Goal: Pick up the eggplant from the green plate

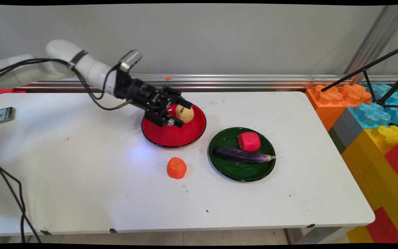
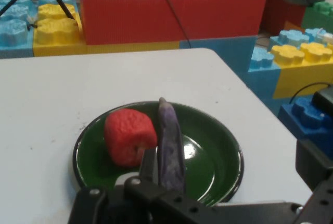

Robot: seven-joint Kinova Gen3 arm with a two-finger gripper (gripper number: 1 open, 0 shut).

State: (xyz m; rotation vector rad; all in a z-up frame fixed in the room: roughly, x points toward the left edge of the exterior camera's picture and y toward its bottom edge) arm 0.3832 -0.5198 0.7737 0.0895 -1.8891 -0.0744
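My black gripper (image 1: pixel 181 113) reaches high over the red plate (image 1: pixel 171 136) from the left. Its two fingers stand apart, well above a yellowish round fruit (image 1: pixel 186 114) that rests on the plate's far part. I see no squeeze on the fruit. Right of the red plate is a green plate (image 1: pixel 242 173) holding a red knobbly fruit (image 1: pixel 249 141) and a purple eggplant (image 1: pixel 242 155). The hand view looks past the gripper's linkage at that green plate (image 2: pixel 218 146), the red fruit (image 2: pixel 129 135) and the eggplant (image 2: pixel 170 146). The yellowish fruit does not show there.
An orange fruit (image 1: pixel 176 168) lies on the white table (image 1: pixel 81 173) in front of the red plate. A phone (image 1: pixel 0 115) lies at the table's left edge. Big foam blocks (image 1: pixel 375 121) and a black tripod (image 1: pixel 382 83) stand off the right end. A metal rail (image 1: pixel 254 81) runs behind.
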